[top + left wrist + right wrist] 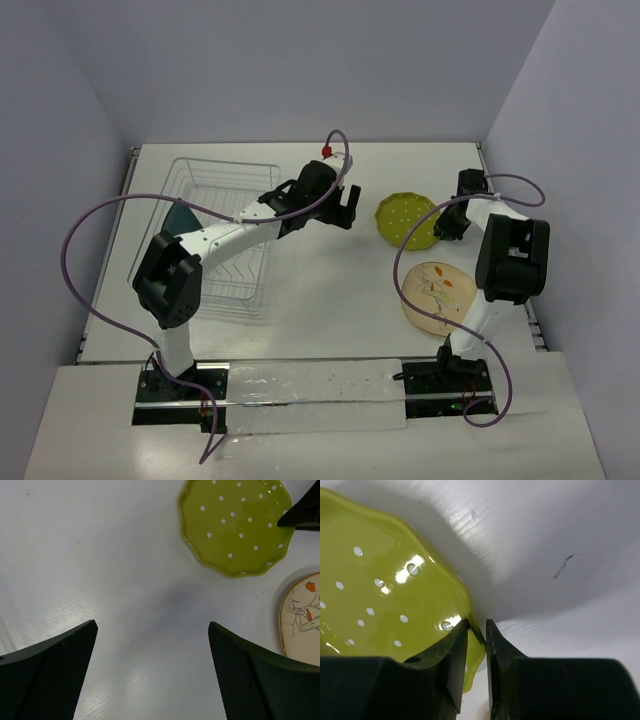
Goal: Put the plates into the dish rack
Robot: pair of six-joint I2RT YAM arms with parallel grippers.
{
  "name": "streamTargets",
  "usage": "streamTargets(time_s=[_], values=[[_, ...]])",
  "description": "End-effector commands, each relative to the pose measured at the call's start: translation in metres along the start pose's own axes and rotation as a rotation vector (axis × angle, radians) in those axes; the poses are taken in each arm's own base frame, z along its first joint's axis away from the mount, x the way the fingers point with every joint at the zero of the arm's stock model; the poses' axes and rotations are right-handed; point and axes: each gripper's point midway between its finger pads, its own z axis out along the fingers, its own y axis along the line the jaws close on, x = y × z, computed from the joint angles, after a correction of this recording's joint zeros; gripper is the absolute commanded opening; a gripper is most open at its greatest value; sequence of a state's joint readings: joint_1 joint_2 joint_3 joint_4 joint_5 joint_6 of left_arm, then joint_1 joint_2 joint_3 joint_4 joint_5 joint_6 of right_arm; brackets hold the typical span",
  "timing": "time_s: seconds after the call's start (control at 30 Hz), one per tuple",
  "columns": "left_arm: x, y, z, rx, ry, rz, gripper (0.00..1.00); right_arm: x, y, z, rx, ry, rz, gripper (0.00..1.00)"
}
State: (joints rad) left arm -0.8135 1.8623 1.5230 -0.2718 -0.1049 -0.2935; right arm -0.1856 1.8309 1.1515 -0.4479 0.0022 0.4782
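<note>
The yellow-green dotted plate (405, 220) (232, 525) (385, 595) lies flat on the white table right of centre. My right gripper (447, 222) (477, 622) is shut on this plate's right rim, one finger over the inside and one outside. The cream floral plate (438, 295) (302, 615) lies nearer the arm bases. A dark teal plate (180, 218) stands in the left side of the wire dish rack (228, 180). My left gripper (335, 205) (152, 625) hovers open over bare table between the rack and the yellow-green plate, holding nothing.
The right arm's upper link (512, 258) overhangs the cream plate's right edge. The left arm (225, 235) stretches across the rack's middle. Purple cables (90, 225) loop off both arms. Grey walls close in the table's left, back and right sides.
</note>
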Motion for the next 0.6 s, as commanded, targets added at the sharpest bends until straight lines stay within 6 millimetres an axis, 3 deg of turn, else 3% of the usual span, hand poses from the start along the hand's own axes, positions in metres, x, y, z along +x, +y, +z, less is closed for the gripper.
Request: streamTargets(time_s=[0.0, 0.17, 0.33, 0.57], values=[[-0.026, -0.016, 0.000, 0.048, -0.073, -0.021, 0.99, 0.025, -0.008, 0.004, 0.043, 0.077, 0.020, 0.19], [-0.014, -0.015, 0.005, 0.033, -0.048, -0.068, 0.99, 0.053, 0.008, -0.007, -0.056, 0.209, 0.055, 0.00], [-0.006, -0.015, 0.008, 0.006, -0.027, -0.213, 0.99, 0.071, 0.031, -0.030, -0.192, 0.286, 0.082, 0.00], [0.002, -0.031, 0.012, 0.061, -0.018, -0.433, 0.99, 0.085, 0.035, -0.056, -0.249, 0.294, 0.111, 0.00]])
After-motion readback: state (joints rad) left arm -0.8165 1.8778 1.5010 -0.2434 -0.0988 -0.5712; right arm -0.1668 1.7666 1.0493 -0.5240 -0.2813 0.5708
